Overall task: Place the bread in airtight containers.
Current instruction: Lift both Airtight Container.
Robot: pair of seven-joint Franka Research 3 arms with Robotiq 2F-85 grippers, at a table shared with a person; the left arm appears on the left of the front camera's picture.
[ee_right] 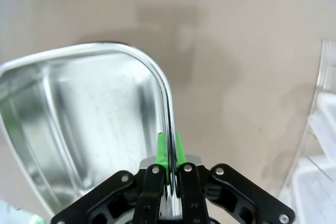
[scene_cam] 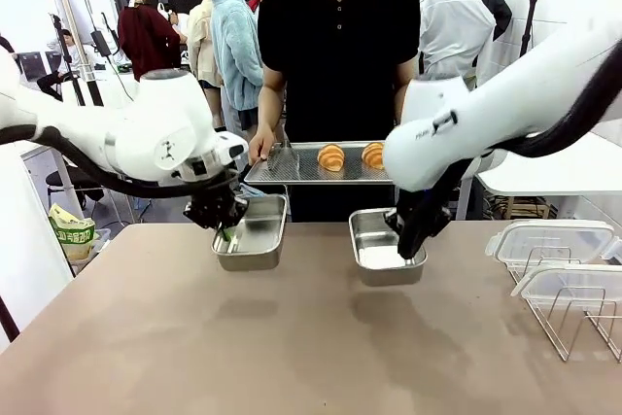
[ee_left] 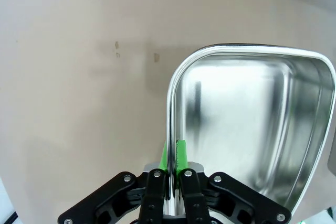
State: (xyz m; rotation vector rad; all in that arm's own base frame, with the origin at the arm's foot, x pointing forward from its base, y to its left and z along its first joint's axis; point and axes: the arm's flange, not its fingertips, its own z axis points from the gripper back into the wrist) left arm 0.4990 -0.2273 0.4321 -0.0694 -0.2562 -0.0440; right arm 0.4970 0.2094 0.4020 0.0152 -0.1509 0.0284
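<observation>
Two steel airtight containers hang above the brown table, each casting a shadow on it. My left gripper is shut on the rim of the left container, which is empty. My right gripper is shut on the rim of the right container, also empty. Behind them a person holds a flat perforated tray with both hands. On it lies the bread: two golden croissants, side by side.
Two translucent white lids rest on a wire rack at the table's right edge; they also show at the side of the right wrist view. A green bag sits off the table's left.
</observation>
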